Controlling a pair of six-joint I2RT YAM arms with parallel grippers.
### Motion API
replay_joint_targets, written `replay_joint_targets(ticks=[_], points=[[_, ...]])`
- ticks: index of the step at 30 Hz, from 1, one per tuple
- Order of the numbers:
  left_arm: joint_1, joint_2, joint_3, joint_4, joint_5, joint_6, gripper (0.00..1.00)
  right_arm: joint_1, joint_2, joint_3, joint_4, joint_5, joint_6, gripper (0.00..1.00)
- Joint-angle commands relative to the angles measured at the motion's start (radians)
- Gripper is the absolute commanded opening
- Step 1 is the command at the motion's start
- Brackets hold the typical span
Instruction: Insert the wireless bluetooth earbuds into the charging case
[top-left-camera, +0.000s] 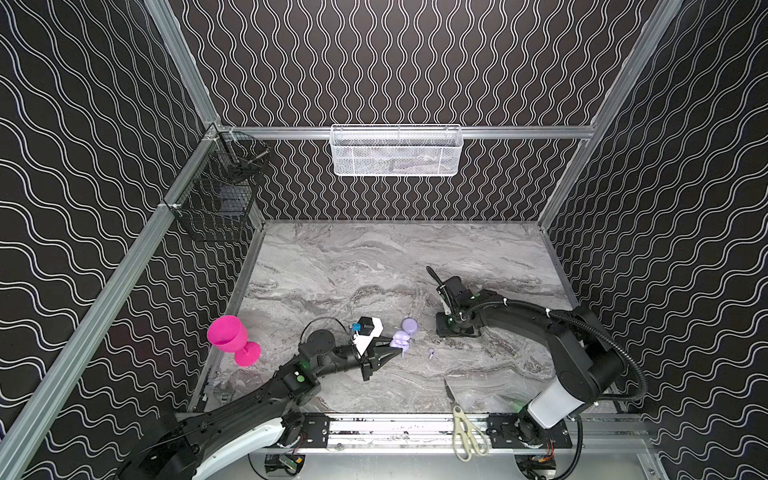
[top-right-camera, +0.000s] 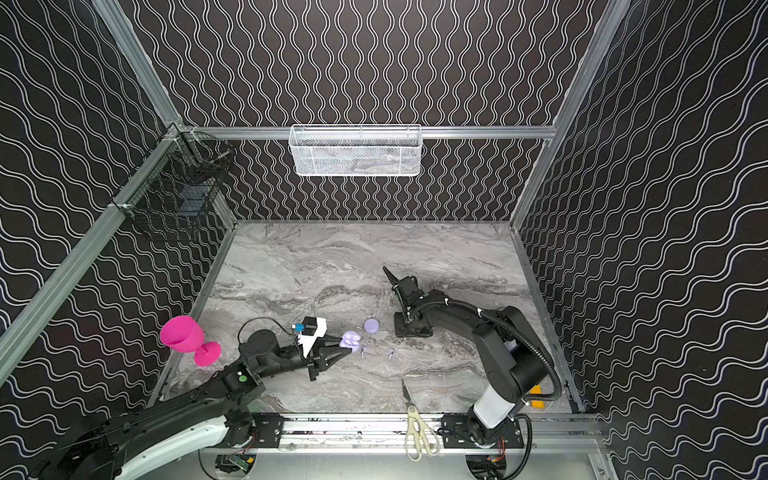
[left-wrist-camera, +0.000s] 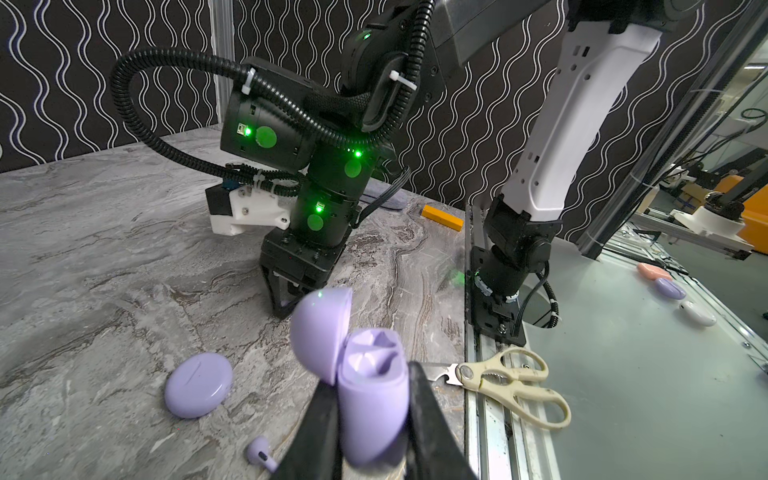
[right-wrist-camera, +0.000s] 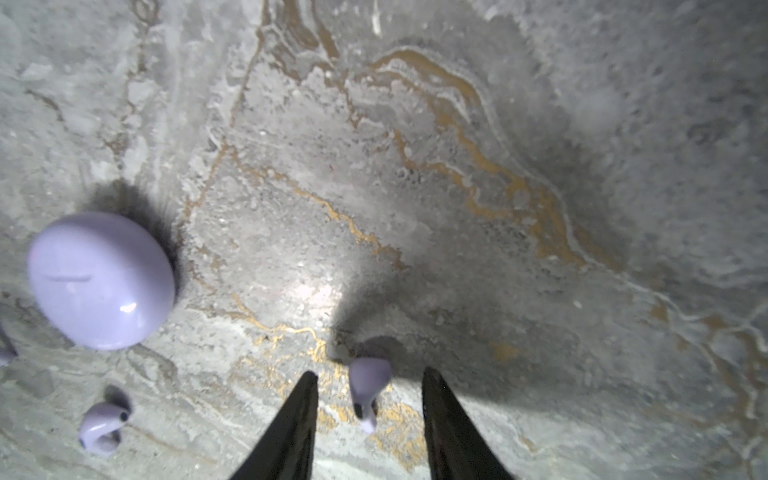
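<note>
The right gripper (right-wrist-camera: 370, 372) points down at the table (top-left-camera: 374, 266) with its jaws spread, and 1 earbud (right-wrist-camera: 368, 386) lies on the marble between them with a gap on either side, so nothing is pinched. The left gripper (left-wrist-camera: 372, 374) is pressed tight on the body of the open charging case (left-wrist-camera: 374, 399), whose lid (left-wrist-camera: 320, 332) is flipped back so the moulded wells face up toward the right arm; whether a bud already sits in a well I cannot tell. By my reading the task is at an early stage. A second earbud (top-right-camera: 363, 352) lies loose just beside the left gripper and a third earbud (top-right-camera: 390, 354) lies between the 2 arms, so at least 3 are outside any case and each has to be picked, carried and seated. A closed case (top-left-camera: 409, 325) rests near them, between the right gripper and the open one, and with the raised lid it is the likeliest thing to crowd the carry. Farther out, the scissors (top-left-camera: 467, 428) on the front rail, the pink goblet (top-left-camera: 232, 338) at the left edge, the orange block (left-wrist-camera: 441, 217) and the 2 wall baskets stand well apart and block nothing
</note>
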Motion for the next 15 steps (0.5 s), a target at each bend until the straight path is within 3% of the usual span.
replay_joint_targets(ticks=[1, 15], points=[[-0.001, 0.004, 0.009, 0.012, 0.001, 0.019, 0.15, 0.002, 0.006, 0.023, -0.034, 0.012, -0.061, 0.43], [0.0, 0.004, 0.009, 0.005, -0.004, 0.023, 0.15, 0.011, 0.055, 0.051, -0.056, 0.009, -0.113, 0.37]])
